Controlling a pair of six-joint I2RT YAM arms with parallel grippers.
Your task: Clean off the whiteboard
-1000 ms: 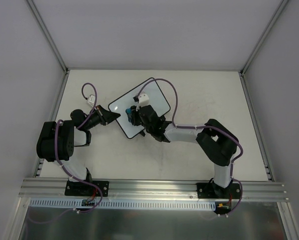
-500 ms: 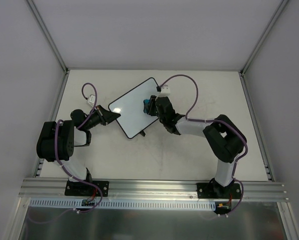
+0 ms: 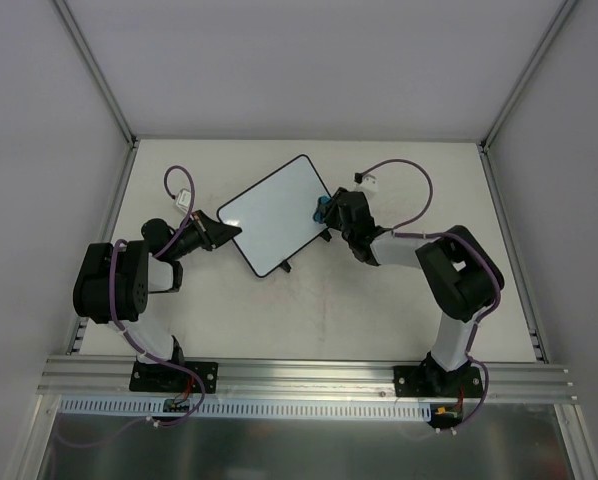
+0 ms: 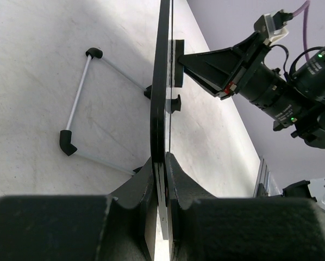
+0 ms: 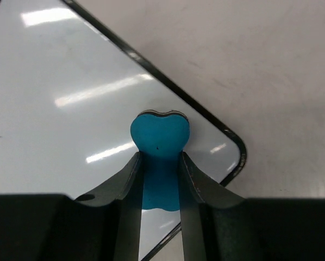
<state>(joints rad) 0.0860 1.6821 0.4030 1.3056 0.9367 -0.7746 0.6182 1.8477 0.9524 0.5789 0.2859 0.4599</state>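
The whiteboard (image 3: 274, 212) is a white board with a thin black frame, lying tilted near the middle of the table. Its surface looks blank. My left gripper (image 3: 226, 230) is shut on the board's left edge; in the left wrist view the board (image 4: 161, 81) runs edge-on between the jaws of that gripper (image 4: 161, 163). My right gripper (image 3: 324, 210) is shut on the blue bone-shaped eraser (image 3: 321, 208) at the board's right edge. In the right wrist view the eraser (image 5: 160, 136) rests on the board (image 5: 59, 92) near its rounded corner, held by the gripper (image 5: 160, 157).
The board's wire stand with black feet (image 4: 75, 103) shows behind it in the left wrist view. A small black foot (image 3: 285, 266) sticks out at the board's near edge. Metal rails (image 3: 109, 230) border the table on both sides.
My right gripper has swept the eraser from the board's lower middle up and right to its right edge. The left gripper and the board have stayed put.
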